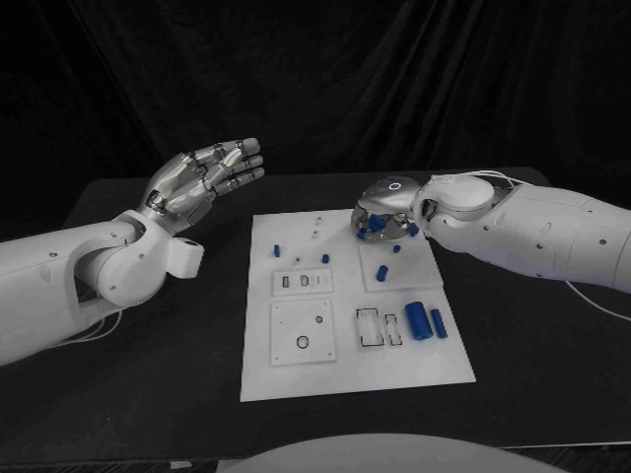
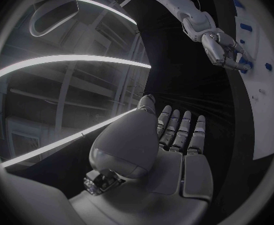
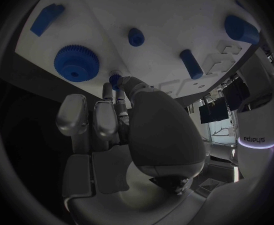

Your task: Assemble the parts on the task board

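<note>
Black cloth hangs behind the black counter (image 1: 145, 394), where the white rectangular task board (image 1: 347, 370) lies in the middle. Small blue plastic parts (image 1: 427, 321) lie scattered on it, among them a toothed blue gear (image 3: 76, 62) near the right hand. The silver left hand (image 1: 202, 177) hovers left of the board, fingers spread, holding nothing. The silver right hand (image 1: 384, 209) reaches down at the board's far right corner, fingertips closing on a small blue part (image 3: 115, 79).
</note>
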Controlling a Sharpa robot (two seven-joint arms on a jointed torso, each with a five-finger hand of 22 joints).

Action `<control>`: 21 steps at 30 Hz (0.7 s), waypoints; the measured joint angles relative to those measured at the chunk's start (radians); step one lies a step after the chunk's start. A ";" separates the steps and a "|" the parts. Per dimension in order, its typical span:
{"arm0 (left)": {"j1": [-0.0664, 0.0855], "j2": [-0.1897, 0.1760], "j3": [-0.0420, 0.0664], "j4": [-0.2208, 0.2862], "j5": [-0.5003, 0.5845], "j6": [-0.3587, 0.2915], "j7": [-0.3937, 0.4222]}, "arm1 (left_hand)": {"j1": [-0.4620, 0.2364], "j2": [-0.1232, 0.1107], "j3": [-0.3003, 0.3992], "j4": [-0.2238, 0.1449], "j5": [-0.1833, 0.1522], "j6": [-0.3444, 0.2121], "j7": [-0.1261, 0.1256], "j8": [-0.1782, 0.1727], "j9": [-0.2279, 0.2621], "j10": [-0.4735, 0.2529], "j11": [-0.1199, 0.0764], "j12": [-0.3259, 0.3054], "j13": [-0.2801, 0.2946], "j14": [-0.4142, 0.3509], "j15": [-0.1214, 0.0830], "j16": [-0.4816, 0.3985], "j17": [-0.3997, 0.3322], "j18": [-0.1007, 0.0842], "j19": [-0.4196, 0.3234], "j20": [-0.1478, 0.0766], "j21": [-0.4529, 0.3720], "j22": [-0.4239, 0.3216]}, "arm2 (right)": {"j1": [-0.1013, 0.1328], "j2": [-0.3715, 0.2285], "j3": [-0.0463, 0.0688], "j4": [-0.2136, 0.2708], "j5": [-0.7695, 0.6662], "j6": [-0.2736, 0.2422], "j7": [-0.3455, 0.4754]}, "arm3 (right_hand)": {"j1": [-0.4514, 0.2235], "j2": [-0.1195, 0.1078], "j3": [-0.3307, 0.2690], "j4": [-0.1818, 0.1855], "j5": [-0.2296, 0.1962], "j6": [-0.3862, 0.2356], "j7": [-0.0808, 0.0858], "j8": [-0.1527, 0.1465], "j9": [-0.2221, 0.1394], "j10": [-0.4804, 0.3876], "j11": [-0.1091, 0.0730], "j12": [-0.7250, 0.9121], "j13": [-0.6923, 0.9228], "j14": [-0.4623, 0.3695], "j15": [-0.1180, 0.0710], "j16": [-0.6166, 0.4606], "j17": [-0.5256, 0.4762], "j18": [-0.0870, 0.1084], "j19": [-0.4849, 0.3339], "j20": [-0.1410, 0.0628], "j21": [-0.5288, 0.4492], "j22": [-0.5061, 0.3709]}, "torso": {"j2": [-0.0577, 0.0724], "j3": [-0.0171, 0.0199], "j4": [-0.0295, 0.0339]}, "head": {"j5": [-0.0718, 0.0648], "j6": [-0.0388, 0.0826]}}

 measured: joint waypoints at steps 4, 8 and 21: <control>0.000 0.000 0.000 -0.003 0.000 0.001 0.000 | 0.000 0.000 0.002 0.002 0.004 0.003 -0.003 0.004 0.000 0.000 0.000 0.000 0.000 0.001 0.001 0.004 0.000 0.000 0.000 0.000 0.000 0.000 | 0.002 0.007 0.000 0.001 0.006 -0.017 0.004 | 0.000 0.000 -0.003 -0.003 0.000 0.000 0.000 0.000 0.002 0.001 -0.001 0.000 0.000 0.000 0.000 0.000 0.000 0.000 0.000 0.000 0.000 0.002 | 0.000 0.0000 -0.0001 | 0.008 0.000; 0.000 0.001 0.000 -0.007 0.000 0.002 0.000 | 0.000 0.000 0.003 0.002 0.004 0.005 -0.002 0.004 0.000 0.001 0.001 0.001 0.000 0.001 0.001 0.004 0.000 0.000 0.000 0.000 0.000 0.000 | 0.015 0.037 -0.001 -0.010 0.015 -0.030 0.006 | 0.000 0.000 0.001 -0.007 -0.007 0.000 0.000 0.006 0.007 0.001 -0.001 0.000 0.000 0.000 0.000 0.000 0.000 0.000 0.000 0.000 0.000 0.002 | 0.000 -0.0001 -0.0003 | 0.023 -0.001; 0.000 0.004 0.000 -0.008 0.000 0.002 0.000 | 0.008 0.000 0.006 0.000 0.004 0.014 0.000 0.004 0.001 0.003 0.003 0.005 0.001 0.001 0.001 0.004 0.001 0.000 0.004 -0.004 0.000 0.000 | 0.031 0.162 0.000 -0.142 0.048 -0.038 0.010 | 0.000 0.000 0.006 -0.012 -0.015 0.002 0.009 0.013 0.016 0.005 0.003 0.000 -0.001 0.000 0.000 0.000 0.007 0.000 0.000 0.000 0.007 0.014 | -0.002 -0.0023 0.0008 | 0.047 0.010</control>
